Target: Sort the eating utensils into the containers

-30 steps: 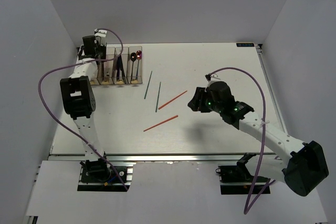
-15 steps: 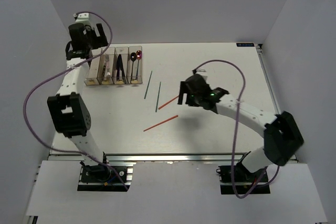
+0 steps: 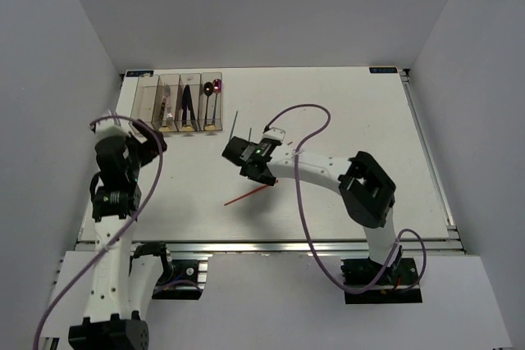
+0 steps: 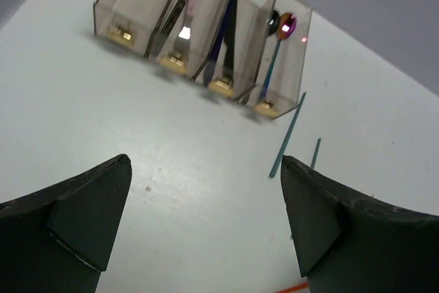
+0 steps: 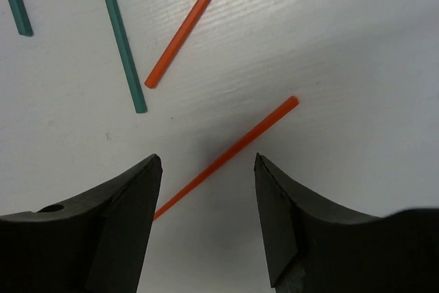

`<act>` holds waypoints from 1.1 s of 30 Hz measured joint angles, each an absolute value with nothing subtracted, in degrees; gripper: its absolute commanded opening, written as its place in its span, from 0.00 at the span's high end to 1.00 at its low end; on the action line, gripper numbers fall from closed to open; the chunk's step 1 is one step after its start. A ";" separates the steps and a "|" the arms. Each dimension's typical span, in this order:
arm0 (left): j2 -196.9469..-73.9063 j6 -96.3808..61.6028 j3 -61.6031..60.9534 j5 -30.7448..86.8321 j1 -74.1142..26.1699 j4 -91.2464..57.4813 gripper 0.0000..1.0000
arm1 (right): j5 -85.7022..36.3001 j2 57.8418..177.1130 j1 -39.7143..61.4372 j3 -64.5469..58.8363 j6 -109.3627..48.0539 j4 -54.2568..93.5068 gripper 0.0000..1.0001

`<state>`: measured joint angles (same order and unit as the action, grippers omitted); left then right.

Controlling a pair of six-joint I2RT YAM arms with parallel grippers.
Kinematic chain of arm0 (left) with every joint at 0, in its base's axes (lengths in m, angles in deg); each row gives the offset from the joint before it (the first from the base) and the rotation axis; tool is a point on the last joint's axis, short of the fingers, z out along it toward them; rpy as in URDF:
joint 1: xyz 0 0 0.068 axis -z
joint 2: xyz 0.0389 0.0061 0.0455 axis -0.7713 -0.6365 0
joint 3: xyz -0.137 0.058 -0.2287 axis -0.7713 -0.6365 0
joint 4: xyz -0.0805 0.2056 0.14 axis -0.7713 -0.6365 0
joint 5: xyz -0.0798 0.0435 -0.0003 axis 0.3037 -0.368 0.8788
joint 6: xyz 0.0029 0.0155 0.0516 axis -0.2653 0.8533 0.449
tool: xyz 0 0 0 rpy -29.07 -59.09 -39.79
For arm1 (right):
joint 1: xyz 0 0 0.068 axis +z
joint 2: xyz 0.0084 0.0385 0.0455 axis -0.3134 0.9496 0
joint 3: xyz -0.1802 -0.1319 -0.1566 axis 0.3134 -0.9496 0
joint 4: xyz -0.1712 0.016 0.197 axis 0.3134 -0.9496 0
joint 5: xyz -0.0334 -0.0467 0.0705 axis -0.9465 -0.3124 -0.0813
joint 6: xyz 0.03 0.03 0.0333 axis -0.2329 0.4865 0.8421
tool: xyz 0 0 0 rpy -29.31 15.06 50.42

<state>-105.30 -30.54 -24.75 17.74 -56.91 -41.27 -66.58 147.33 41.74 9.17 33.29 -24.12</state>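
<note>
Four joined clear containers [image 4: 137,5] are your landmark: the right-end bin holds spoons [image 4: 282,24], and the one beside it a dark blue knife [image 4: 225,29]. Your left gripper [image 4: 206,200] hovers on the near side of the containers, jaws wide apart, holding nothing. Right of the containers, green chopsticks [image 5: 120,39] lie flat on the table [image 3: 353,120]. Your right gripper [image 5: 206,169] sits low there, jaws apart on either side of one orange chopstick [image 5: 260,128], not clamped on it. A second orange chopstick [image 5: 185,29] lies just beyond.
</note>
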 measured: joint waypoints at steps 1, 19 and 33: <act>-102.46 -30.74 -27.83 17.50 -56.82 -41.73 0.02 | -66.80 149.21 42.49 10.87 35.24 -25.73 0.44; -97.63 -31.59 -35.59 17.28 -53.00 -41.40 0.02 | -63.65 158.85 42.84 14.33 52.59 -33.93 0.57; -97.32 -31.66 -35.59 18.02 -51.44 -41.18 0.02 | -61.20 151.88 41.37 2.74 48.66 -21.69 1.00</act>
